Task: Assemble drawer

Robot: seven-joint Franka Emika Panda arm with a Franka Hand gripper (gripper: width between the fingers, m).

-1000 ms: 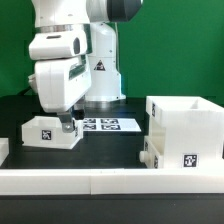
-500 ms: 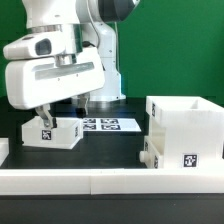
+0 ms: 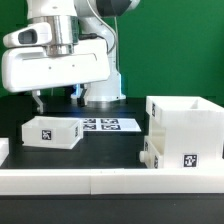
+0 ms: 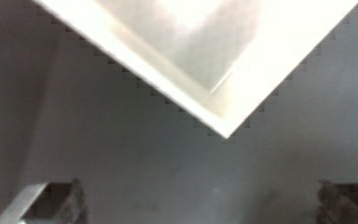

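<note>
A small white open-top tray [image 3: 50, 132] with a tag on its front sits on the black table at the exterior view's left. My gripper [image 3: 57, 99] hangs open and empty just above it, touching nothing. In the wrist view one corner of that tray [image 4: 208, 55] shows beyond the open gripper [image 4: 197, 205], with a dark fingertip [image 4: 43, 203] at each side. The large white housing [image 3: 186, 118] stands at the exterior view's right. A second tagged tray [image 3: 172, 158] sits low at its left side; I cannot tell how far in it is.
The long low white rail [image 3: 100, 181] runs along the front edge. The marker board [image 3: 108, 125] lies flat behind the left tray, before the arm's white base [image 3: 102, 85]. A green wall closes the back.
The gripper was down at the left tray's rim; it has turned and moved off it and now hangs open above. The tray has stayed in place.
</note>
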